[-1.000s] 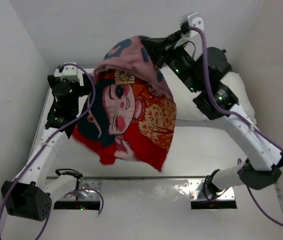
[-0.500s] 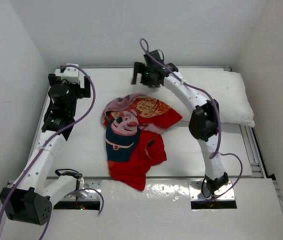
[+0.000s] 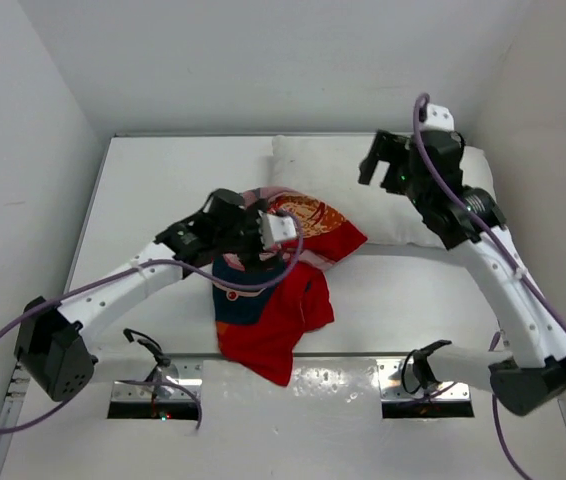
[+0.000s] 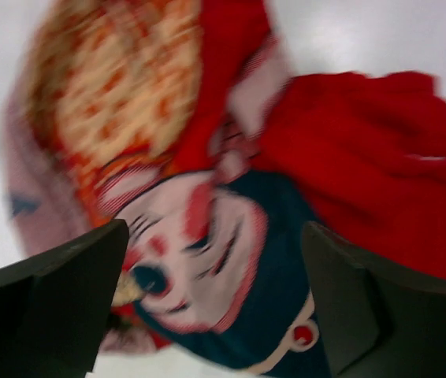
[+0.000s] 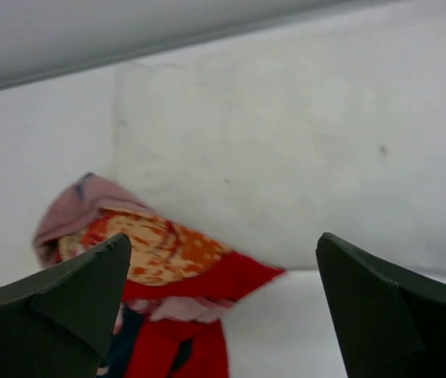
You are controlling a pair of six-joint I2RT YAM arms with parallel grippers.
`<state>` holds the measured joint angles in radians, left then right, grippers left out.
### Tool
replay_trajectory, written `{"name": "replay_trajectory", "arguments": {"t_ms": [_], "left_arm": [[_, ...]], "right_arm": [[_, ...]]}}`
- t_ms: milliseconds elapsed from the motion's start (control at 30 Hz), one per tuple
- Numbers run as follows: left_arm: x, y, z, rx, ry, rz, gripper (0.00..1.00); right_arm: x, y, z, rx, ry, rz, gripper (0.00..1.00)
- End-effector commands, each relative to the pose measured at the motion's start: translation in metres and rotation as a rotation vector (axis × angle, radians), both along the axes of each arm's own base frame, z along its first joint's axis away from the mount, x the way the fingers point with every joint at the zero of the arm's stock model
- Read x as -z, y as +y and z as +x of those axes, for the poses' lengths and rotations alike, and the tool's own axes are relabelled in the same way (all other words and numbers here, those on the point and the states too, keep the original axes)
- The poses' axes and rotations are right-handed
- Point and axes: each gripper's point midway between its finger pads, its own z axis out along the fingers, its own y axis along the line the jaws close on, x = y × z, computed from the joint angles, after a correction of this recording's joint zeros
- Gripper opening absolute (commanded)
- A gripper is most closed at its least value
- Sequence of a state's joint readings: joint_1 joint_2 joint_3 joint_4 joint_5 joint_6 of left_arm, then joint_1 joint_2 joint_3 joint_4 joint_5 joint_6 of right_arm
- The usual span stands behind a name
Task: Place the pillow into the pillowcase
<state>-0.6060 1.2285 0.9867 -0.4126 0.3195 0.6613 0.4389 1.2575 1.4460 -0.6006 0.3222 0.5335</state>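
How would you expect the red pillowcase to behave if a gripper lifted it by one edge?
Probably floppy: the pillowcase lies crumpled in folds on the table, so it should drape when lifted. Likely light, as it looks like thin cloth. Pushed, it would probably bunch up.

Pillowcase [image 3: 283, 310] covers pillow's [image 3: 338, 170] near-left corner (table [image 3: 143, 185] leftward bare).

white table [image 3: 413, 290], plain walls [image 3: 263, 60] (also white)
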Motion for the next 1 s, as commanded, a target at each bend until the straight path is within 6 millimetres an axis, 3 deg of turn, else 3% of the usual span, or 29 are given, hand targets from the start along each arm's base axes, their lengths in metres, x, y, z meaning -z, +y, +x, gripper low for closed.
{"name": "replay_trajectory", "arguments": {"t_ms": [0,100,133,167,233,433,533,633,667,733,767,800,833,867,900,933,967], "left_arm": [[-0.004,-0.041,-0.025,0.227,-0.068,0.001,0.92],[0.011,-0.069,-0.052,0.338,-0.015,-0.03,1.0],[0.021,-0.076,-0.058,0.363,0.009,-0.031,1.0],[0.03,-0.081,-0.064,0.374,0.031,-0.025,1.0],[0.055,-0.095,-0.083,0.416,0.087,0.007,1.0],[0.117,-0.102,-0.081,0.362,0.125,0.134,0.95],[0.126,-0.108,-0.083,0.357,0.105,0.147,0.9],[0.113,-0.116,-0.068,0.292,0.067,0.116,0.34],[0.097,-0.121,-0.057,0.251,0.044,0.088,0.0],[0.082,-0.114,-0.044,0.182,0.038,0.103,0.0],[0.055,-0.114,-0.028,0.148,0.025,0.065,0.0],[0.04,-0.102,-0.029,0.133,0.054,0.068,0.0],[0.025,-0.096,-0.025,0.113,0.063,0.056,0.0],[-0.016,-0.085,-0.01,0.066,0.022,-0.004,0.0],[-0.025,-0.069,-0.011,0.045,0.041,0.007,0.0],[-0.039,-0.049,0.001,-0.006,0.024,0.0,0.0],[-0.067,-0.033,0.002,-0.025,-0.039,-0.03,0.0]], "right_arm": [[0.069,-0.036,-0.013,0.147,0.159,-0.033,0.99],[0.098,-0.056,-0.044,0.203,0.213,-0.009,0.99],[0.117,-0.061,-0.057,0.218,0.253,-0.009,0.99],[0.117,-0.065,-0.066,0.229,0.246,0.003,0.99],[0.14,-0.073,-0.091,0.251,0.309,-0.004,0.99],[0.176,-0.081,-0.132,0.289,0.394,0.01,0.99],[0.185,-0.083,-0.147,0.29,0.408,0.026,0.98],[0.197,-0.075,-0.154,0.238,0.415,0.046,0.91],[0.205,-0.069,-0.153,0.212,0.413,0.056,0.88],[0.216,-0.051,-0.154,0.117,0.434,0.073,0.73],[0.215,-0.04,-0.146,0.076,0.409,0.102,0.7],[0.226,-0.032,-0.147,0.039,0.427,0.103,0.69],[0.235,-0.016,-0.15,-0.026,0.464,0.113,0.69],[0.238,-0.003,-0.142,-0.072,0.44,0.132,0.73],[0.248,0.012,-0.144,-0.13,0.467,0.111,0.77],[0.25,0.025,-0.143,-0.181,0.47,0.117,0.8],[0.245,0.04,-0.133,-0.224,0.424,0.136,0.86]]}}
